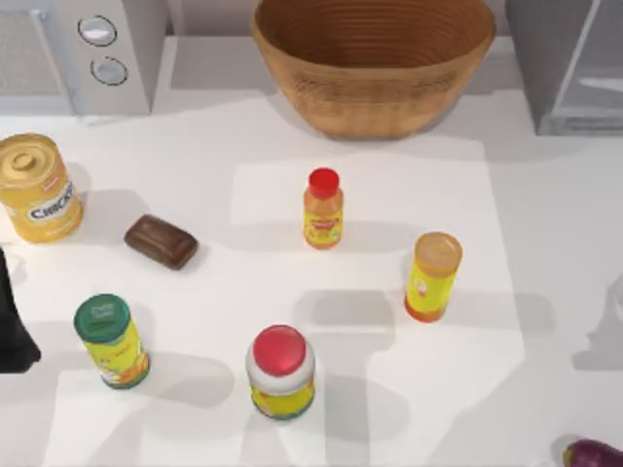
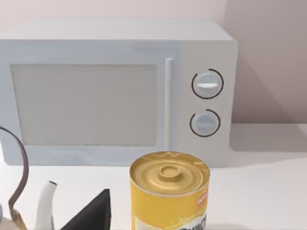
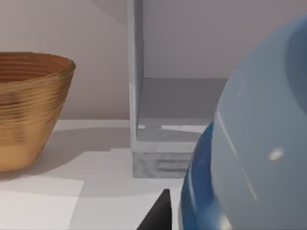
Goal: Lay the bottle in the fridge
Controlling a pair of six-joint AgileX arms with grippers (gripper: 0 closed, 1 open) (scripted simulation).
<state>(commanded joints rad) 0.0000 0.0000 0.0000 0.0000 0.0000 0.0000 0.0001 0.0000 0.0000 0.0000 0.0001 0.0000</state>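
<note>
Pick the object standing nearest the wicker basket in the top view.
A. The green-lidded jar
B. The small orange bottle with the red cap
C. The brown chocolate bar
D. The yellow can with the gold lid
B: the small orange bottle with the red cap stands just in front of the wicker basket, closer than the yellow can, green-lidded jar or chocolate bar.

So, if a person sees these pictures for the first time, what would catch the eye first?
Probably the big woven basket at the back middle of the table, between the grey microwave at the back left and the open fridge at the back right. Next, the bright containers: a yellow can at the left and an orange bottle near the middle. In the right wrist view, a rounded pale blue thing looms very close, facing the fridge.
</note>
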